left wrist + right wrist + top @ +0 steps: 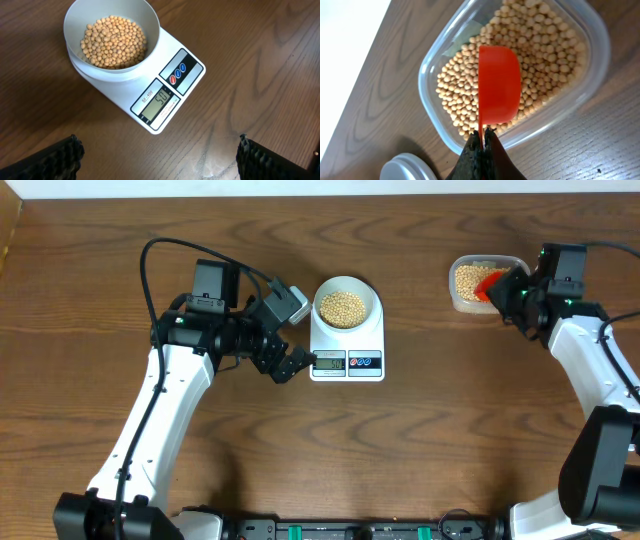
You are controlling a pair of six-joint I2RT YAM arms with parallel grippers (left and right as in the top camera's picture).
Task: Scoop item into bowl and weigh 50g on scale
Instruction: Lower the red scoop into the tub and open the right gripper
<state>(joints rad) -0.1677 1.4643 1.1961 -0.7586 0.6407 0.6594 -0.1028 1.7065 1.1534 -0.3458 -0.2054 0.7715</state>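
1. Right gripper [483,139] is pinched shut on the thin handle of a glossy orange plastic scoop [499,85], above a clear rounded plastic tub [600,60].
2. Left gripper [159,157] gapes wide and empty, with ribbed black fingers [60,157].
3. Smooth round tan beans [114,41] sit in the white bowl [152,22] on the flat white scale [192,80], marked "SF-400".
4. Dark wood-grain bench [450,430].

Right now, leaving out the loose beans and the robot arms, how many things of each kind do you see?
White bowl: 1
Kitchen scale: 1
Clear plastic container: 1
Orange scoop: 1
Total: 4
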